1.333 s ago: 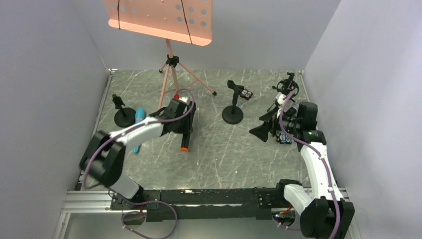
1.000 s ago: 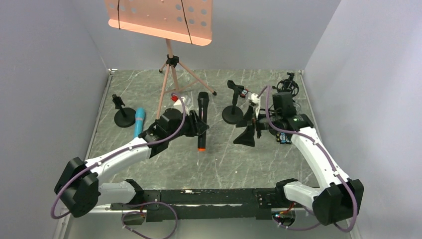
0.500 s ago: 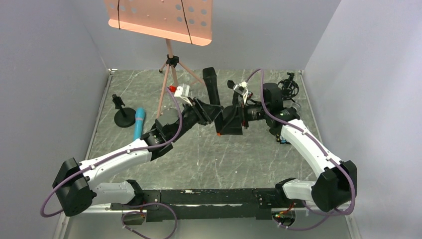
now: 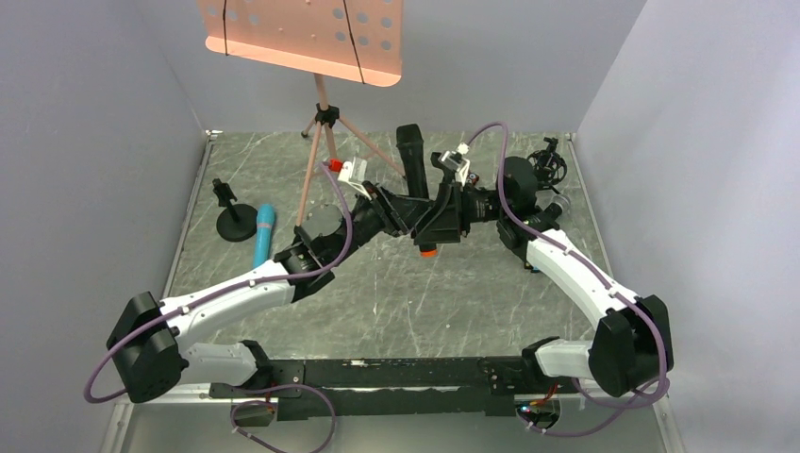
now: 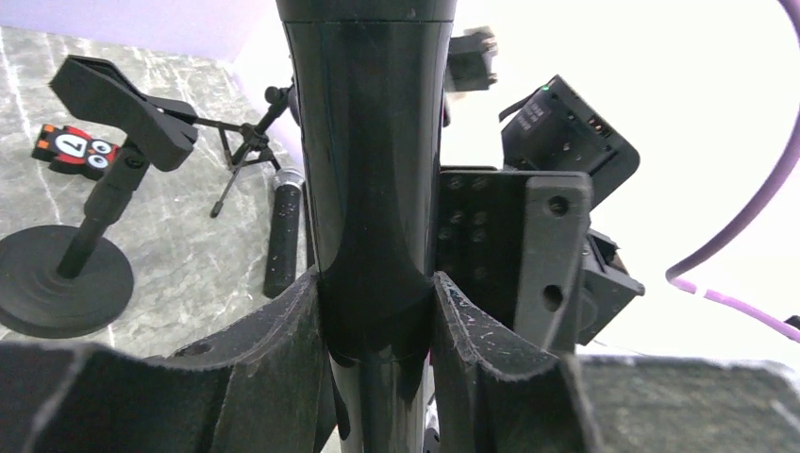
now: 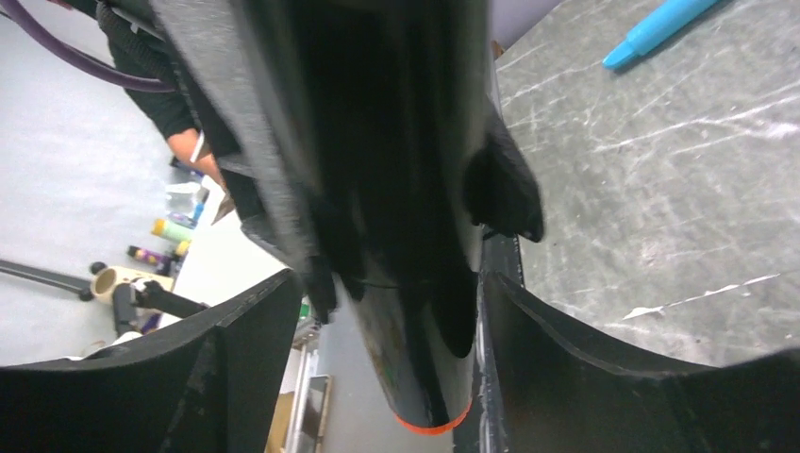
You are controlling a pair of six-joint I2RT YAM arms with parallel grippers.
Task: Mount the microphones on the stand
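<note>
The black microphone [image 4: 411,170] with an orange end ring [image 6: 429,424] hangs tilted above the table's middle, head toward the back. My left gripper [image 4: 400,209] [image 5: 375,283] is shut on its body. Around its lower end stands my right gripper [image 4: 441,221] [image 6: 387,288]; a gap shows on one side, so its jaws are open. The cyan-blue microphone [image 4: 263,233] [image 6: 660,23] lies at the left. The silver-headed microphone [image 5: 282,236] lies on the table beyond. A round-based stand [image 5: 64,278] with a clip [image 5: 123,94] is nearby.
A second small round-based stand [image 4: 233,213] is at the left. A pink music stand [image 4: 302,33] on a tripod [image 4: 325,142] rises at the back. A shock-mount stand [image 4: 547,160] is back right. A small toy block [image 5: 74,151] lies behind the clip stand.
My left arm lifted the orange-ringed microphone off the table and carried it right and back. The right arm swung left to meet it, and its jaws have narrowed around the lower end.
</note>
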